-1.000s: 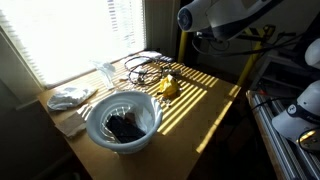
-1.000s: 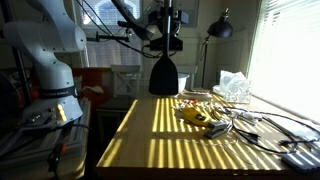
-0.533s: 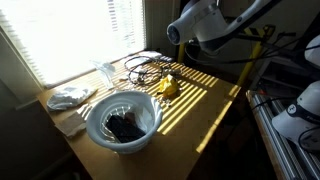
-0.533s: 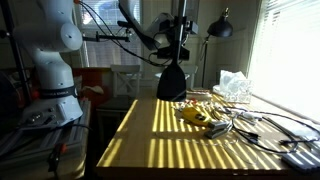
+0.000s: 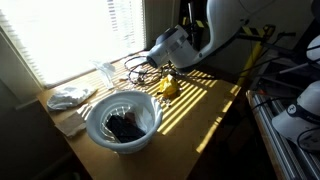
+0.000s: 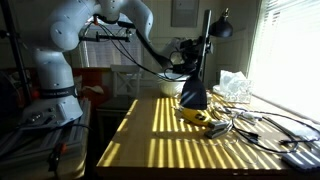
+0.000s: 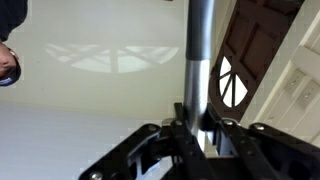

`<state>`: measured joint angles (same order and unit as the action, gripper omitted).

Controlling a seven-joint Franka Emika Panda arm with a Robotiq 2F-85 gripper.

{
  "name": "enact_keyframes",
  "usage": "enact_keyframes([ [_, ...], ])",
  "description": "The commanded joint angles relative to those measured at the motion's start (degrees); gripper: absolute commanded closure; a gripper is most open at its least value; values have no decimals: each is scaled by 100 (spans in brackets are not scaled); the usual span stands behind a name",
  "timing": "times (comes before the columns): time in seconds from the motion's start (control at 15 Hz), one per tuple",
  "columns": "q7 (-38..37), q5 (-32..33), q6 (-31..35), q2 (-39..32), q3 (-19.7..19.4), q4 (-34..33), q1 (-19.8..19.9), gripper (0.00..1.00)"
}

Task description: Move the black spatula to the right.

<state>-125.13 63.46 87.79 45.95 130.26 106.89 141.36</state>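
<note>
Holding the black spatula (image 6: pixel 193 93) by its handle in the clamped gripper (image 7: pixel 200 130), we are hanging it blade-down over the table (image 6: pixel 150 140): seemingly lifted, not yet set down rightward.

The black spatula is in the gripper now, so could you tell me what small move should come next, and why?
Probably lower the black spatula slightly onto bare table beside the yellow object: the fingers clamp its metal handle, and its blade hangs low over the tabletop, apparently not yet resting.

Black spatula (image 6: pixel 192 93); white bowl (image 5: pixel 98 136); sun-striped table (image 5: pixel 203 108).
</note>
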Motion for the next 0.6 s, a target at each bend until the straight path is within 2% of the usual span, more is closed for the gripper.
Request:
enact_keyframes([
  [0.0,304,-494,386,610,-560,-229,-402,94],
  [0.07,392,-644,490,827,-647,-356,-452,76],
  [0.33,399,-756,585,944,-865,-270,-622,76],
  [0.4,377,-857,509,1027,-851,-346,-570,94],
  [0.53,292,-1271,832,1183,-824,-531,-503,94],
])
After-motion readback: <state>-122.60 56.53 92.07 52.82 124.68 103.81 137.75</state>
